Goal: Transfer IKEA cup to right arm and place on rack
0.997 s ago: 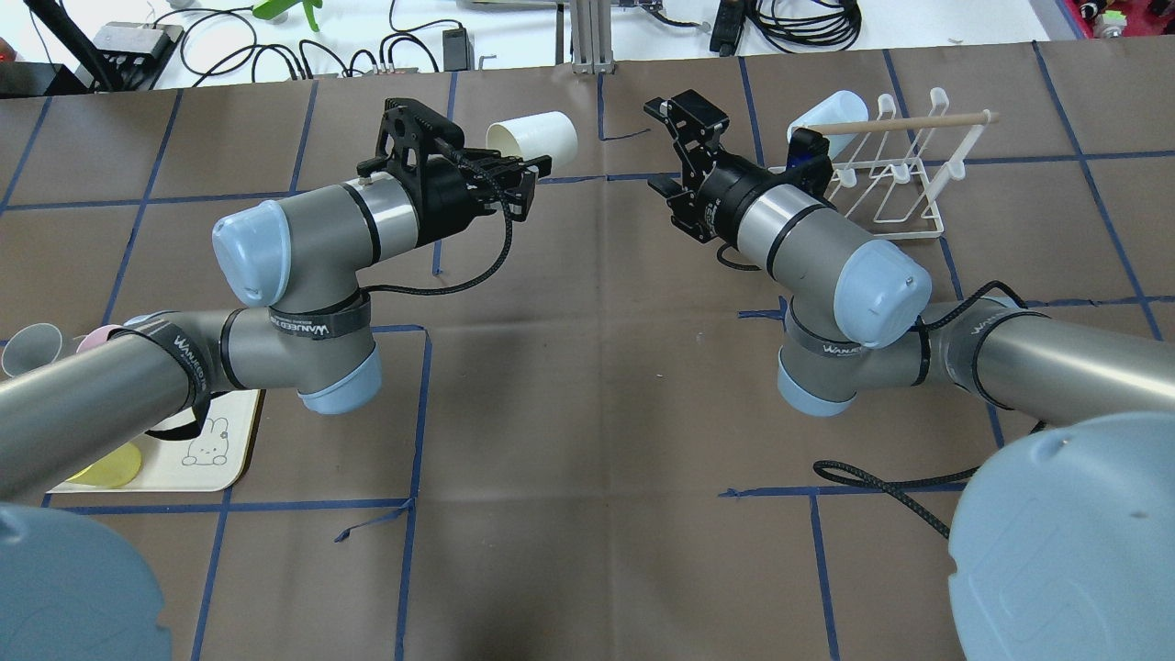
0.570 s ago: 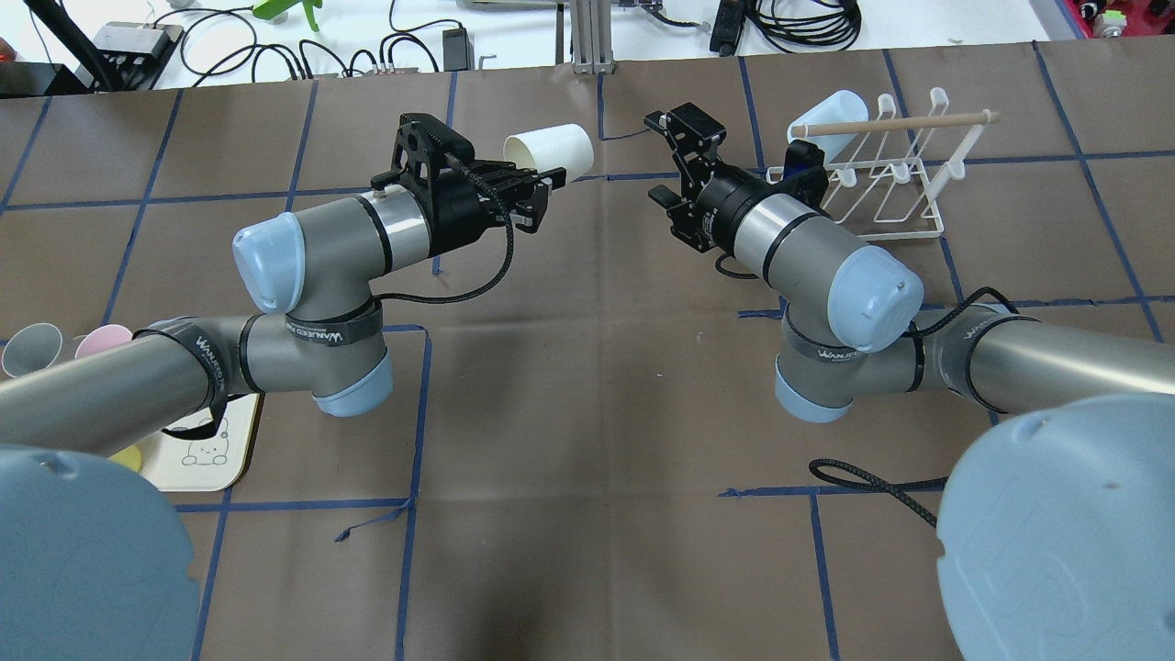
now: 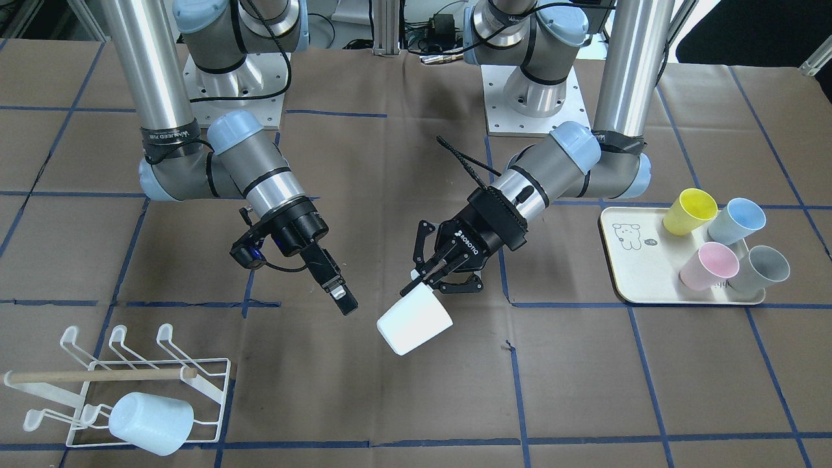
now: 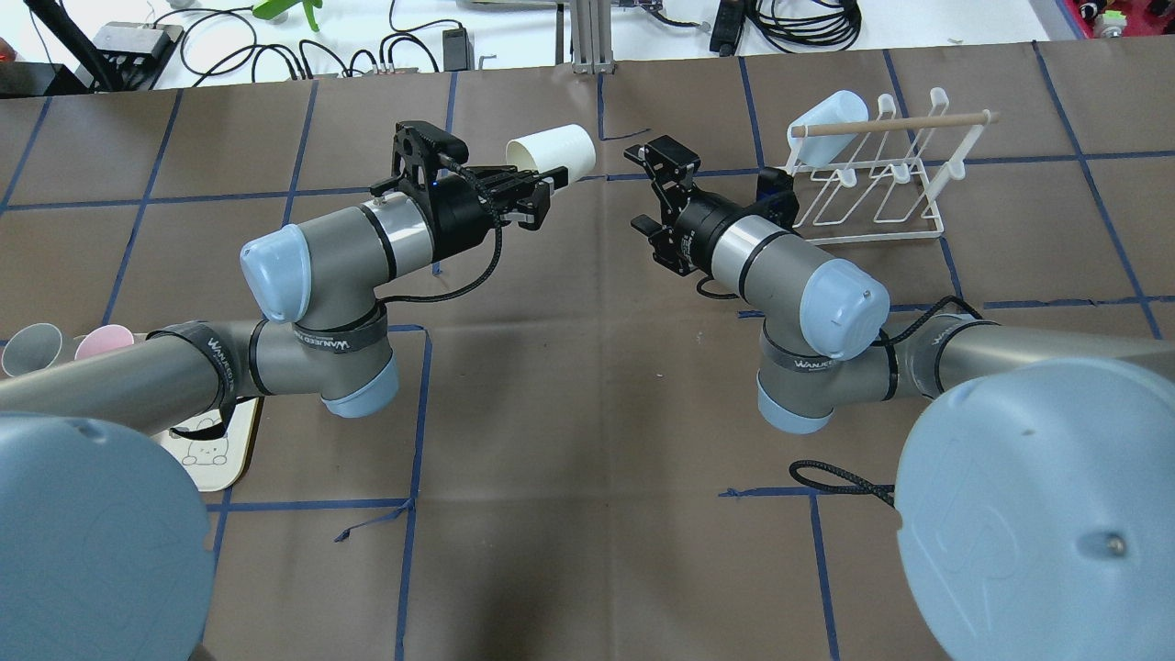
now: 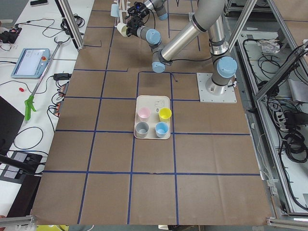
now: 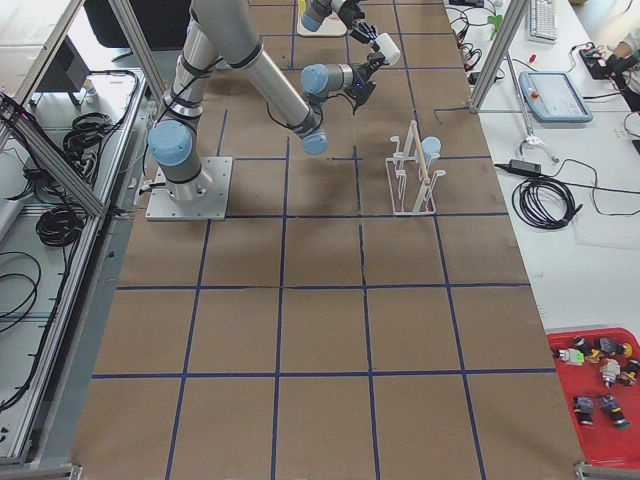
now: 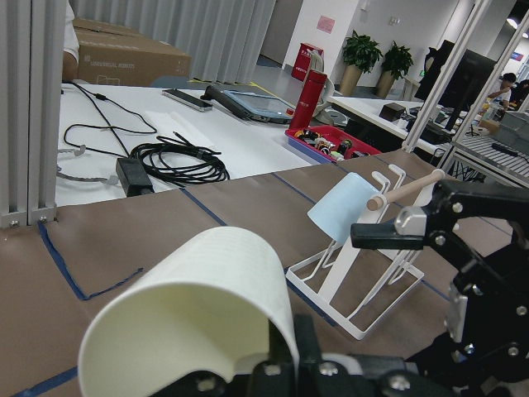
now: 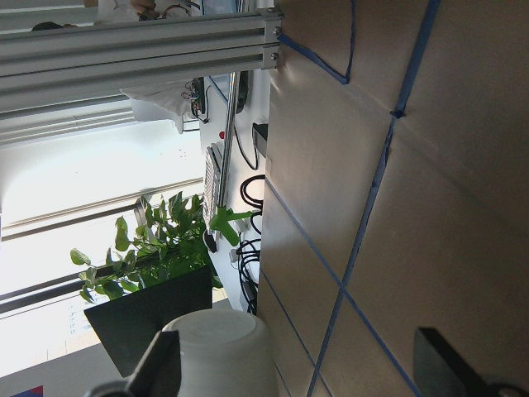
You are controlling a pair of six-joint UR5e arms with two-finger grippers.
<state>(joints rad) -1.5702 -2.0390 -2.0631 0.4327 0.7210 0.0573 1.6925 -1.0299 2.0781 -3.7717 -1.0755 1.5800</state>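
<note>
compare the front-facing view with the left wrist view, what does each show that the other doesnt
Only front-facing: the cream tray with its yellow cup, blue cup, pink cup and grey cup. Only left wrist: a coiled black cable, a red bottle and potted plants. Both: the white cup in the left gripper, the open right gripper, and the rack holding a pale blue cup.

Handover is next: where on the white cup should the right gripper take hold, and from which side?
Probably best to take the white cup around its wall near the closed base, coming from the robot's right. The left gripper pinches the rim, so the base end juts free toward the open right gripper.
</note>
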